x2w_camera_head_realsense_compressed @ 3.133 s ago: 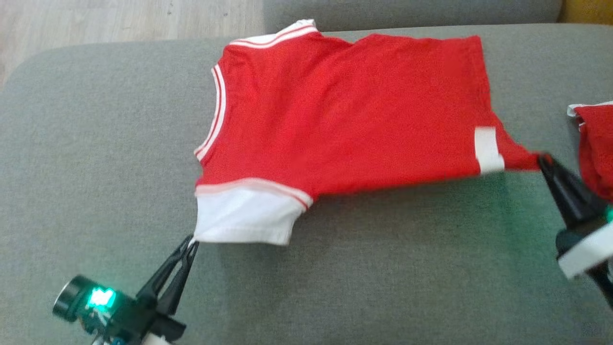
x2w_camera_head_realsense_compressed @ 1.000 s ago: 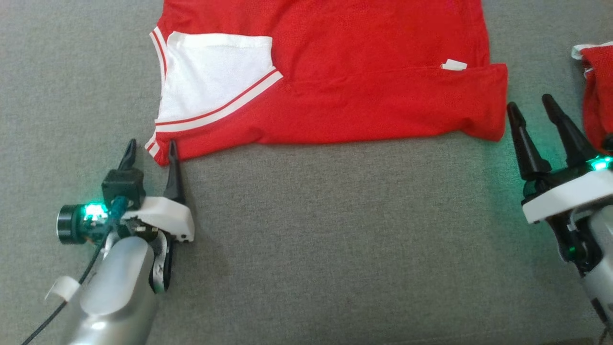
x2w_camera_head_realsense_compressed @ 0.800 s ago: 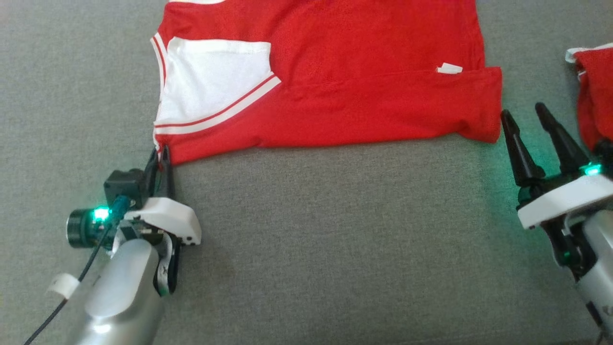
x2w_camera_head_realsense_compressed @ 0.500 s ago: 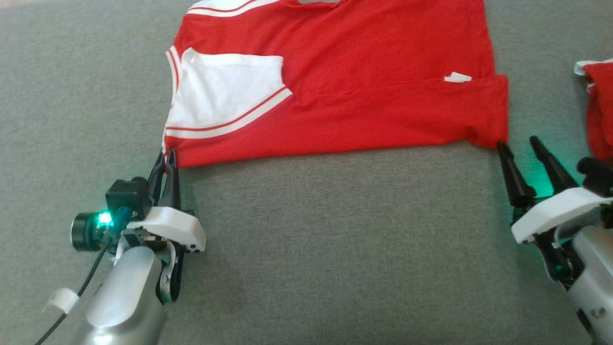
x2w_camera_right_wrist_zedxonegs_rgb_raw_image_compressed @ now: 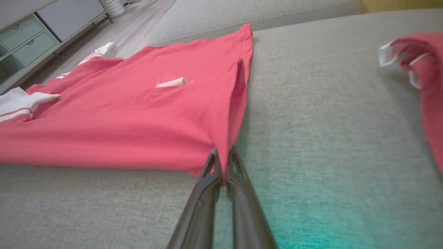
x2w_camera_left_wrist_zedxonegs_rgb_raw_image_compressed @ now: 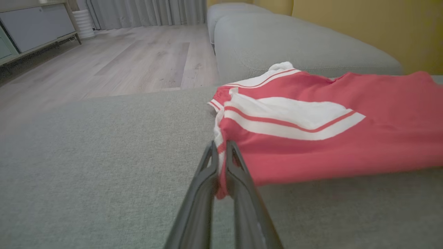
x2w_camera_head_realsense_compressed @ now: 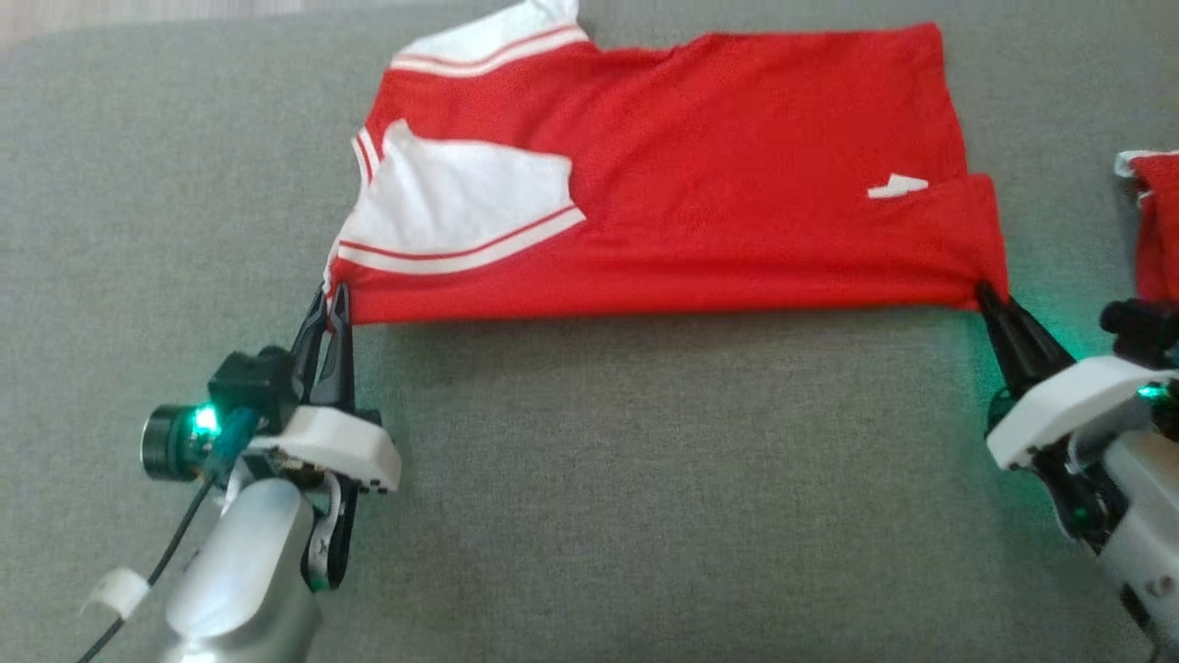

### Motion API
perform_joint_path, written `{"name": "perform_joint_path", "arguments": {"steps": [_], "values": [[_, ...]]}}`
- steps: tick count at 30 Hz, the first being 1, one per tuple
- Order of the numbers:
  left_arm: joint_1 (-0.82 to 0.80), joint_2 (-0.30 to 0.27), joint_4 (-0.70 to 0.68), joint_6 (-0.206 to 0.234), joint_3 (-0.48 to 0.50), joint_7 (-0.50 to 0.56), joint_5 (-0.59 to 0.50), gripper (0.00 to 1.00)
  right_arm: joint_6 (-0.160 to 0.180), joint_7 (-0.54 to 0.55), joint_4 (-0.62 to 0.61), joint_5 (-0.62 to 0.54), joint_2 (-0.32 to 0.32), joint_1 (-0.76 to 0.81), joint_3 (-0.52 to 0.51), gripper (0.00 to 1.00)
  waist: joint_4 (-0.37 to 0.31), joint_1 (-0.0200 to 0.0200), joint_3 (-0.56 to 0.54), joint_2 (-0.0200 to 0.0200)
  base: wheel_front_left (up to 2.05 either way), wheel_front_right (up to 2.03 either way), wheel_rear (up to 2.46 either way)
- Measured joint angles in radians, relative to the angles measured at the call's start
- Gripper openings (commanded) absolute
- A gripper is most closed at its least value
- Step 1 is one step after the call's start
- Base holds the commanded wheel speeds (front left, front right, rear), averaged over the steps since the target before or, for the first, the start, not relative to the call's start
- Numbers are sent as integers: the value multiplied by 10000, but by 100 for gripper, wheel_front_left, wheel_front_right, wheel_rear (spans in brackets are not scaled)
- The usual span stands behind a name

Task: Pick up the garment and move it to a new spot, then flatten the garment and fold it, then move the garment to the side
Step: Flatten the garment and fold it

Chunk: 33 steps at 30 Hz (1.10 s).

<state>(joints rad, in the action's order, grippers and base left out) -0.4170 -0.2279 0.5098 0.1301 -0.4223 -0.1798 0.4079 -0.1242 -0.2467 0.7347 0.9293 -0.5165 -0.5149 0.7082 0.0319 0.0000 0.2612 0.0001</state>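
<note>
Garment (x2w_camera_head_realsense_compressed: pixel 700 166), a red shirt with white striped trim, lies across the far half of the grey sofa cushion (x2w_camera_head_realsense_compressed: pixel 645 479), one white sleeve turned in over its body. A second ago both claws stood spread just beside its near corners. Now the left gripper (x2w_camera_head_realsense_compressed: pixel 329 299) is clenched on the near left corner by the sleeve, and the right gripper (x2w_camera_head_realsense_compressed: pixel 987 296) has just pinched the near right hem corner. The near edge runs taut and straight between them. With both corners gripped, the next fold looks ready to begin. A second red cloth (x2w_camera_head_realsense_compressed: pixel 1159 221) sits apart at the cushion's right edge. No container is in play; the cushion bears everything.
</note>
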Motion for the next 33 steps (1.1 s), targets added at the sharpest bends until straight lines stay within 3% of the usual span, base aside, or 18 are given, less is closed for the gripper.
{"name": "perform_joint_path", "arguments": {"steps": [6,19,30,31,32,33], "values": [[1267,-25,-291,-311,17,-343,424,0,0,-12,-546,142,-621,852,142,0,-162,-1,-569,0,0,0,0],[3962,-232,-1814,-242,-244,-274,809,0,-2,-12,-1868,213,-1812,2977,194,0,-420,-2,-1333,0,0,0,0],[5150,-510,-2945,-56,-654,307,809,0,-2,-12,-2349,38,-1896,4761,-922,0,-84,-1,-1550,0,0,0,0],[5186,-516,-2984,-54,-677,376,807,24,-2,-12,-2368,-15,-1881,4854,-1012,10,-74,0,-1573,0,0,0,0],[5227,-516,-2991,-8,-683,397,807,51,-2,-12,-2364,-61,-1866,4915,-1104,77,-68,-1,-1594,0,0,0,0],[5264,-562,-2984,61,-686,491,805,100,-2,-12,-2341,-92,-1852,4946,-1267,100,-66,-1,-1608,0,0,0,0]]}}
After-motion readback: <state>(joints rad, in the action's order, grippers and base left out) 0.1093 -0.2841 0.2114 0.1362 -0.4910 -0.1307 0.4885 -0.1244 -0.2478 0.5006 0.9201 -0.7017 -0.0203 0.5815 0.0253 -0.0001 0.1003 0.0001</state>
